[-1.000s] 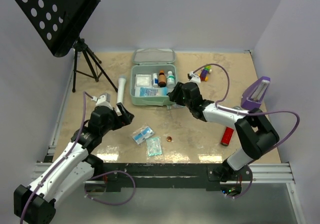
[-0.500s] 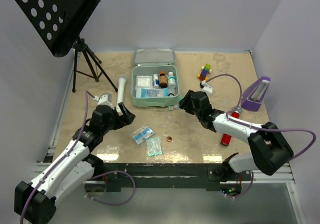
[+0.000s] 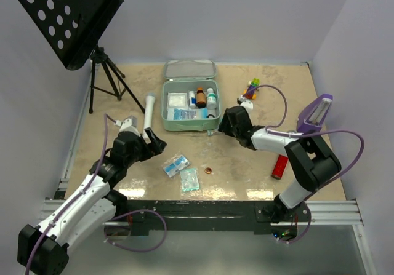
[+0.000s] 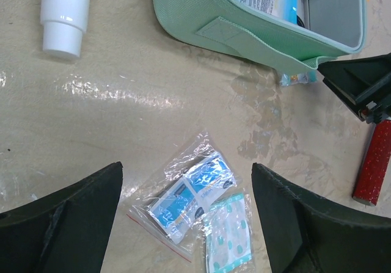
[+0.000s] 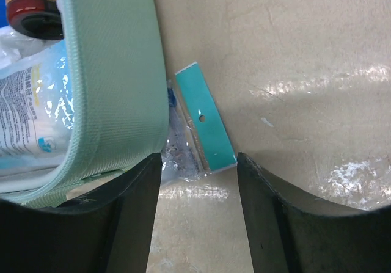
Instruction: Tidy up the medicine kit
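Note:
The medicine kit (image 3: 164,110) lies open, a mint-green case holding a brown bottle (image 3: 199,95), a white bottle (image 3: 210,96) and packets. My right gripper (image 3: 220,125) is low at the kit's front right corner, open, nothing between its fingers. In the right wrist view a small clear packet with a teal header (image 5: 206,129) lies against the kit wall (image 5: 116,71), just ahead of the gripper (image 5: 198,215). My left gripper (image 3: 157,143) hangs open above a bagged blue wipes packet (image 4: 194,192) and a teal-dotted plaster packet (image 4: 229,239); the gripper (image 4: 188,224) touches neither.
A white tube (image 3: 149,107) lies left of the kit. A red flashlight (image 3: 281,166), a coin (image 3: 208,170), a coloured block toy (image 3: 251,89) and a purple wedge (image 3: 315,115) sit on the right. A music stand on a tripod (image 3: 104,78) stands at the back left.
My right gripper drew back from the kit's corner toward the right, then returned close to it. The left arm has barely moved.

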{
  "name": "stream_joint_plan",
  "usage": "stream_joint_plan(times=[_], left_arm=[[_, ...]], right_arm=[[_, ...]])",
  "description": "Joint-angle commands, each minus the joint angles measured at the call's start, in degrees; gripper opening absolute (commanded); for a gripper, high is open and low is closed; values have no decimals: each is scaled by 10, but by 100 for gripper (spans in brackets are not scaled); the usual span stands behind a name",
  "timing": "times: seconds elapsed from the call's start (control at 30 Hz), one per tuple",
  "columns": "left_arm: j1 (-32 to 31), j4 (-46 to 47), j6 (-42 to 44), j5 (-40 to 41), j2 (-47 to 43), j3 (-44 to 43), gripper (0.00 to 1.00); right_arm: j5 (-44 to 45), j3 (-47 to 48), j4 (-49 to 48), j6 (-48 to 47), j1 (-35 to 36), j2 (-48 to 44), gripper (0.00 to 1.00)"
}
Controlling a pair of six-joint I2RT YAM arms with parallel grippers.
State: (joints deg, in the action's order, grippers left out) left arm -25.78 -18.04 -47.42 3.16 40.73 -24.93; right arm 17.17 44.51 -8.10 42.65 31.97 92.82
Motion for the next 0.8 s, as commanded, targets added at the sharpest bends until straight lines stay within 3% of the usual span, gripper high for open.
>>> stream_joint_plan(times=[0.0, 0.43, 0.53, 0.77], left_arm=[[3, 16, -8, -8, -6, 7, 90], [3, 20, -12, -12, 1, 9, 90], [3, 16, -10, -11, 0, 7, 90], [3, 11, -9, -7, -6, 4, 90]], right_arm=[[16, 27, 19, -70, 20, -12, 57], [60, 96, 55, -114, 59, 96, 55], [64, 102, 62, -108, 59, 116, 49], [52, 99, 80, -97, 59, 117, 19]])
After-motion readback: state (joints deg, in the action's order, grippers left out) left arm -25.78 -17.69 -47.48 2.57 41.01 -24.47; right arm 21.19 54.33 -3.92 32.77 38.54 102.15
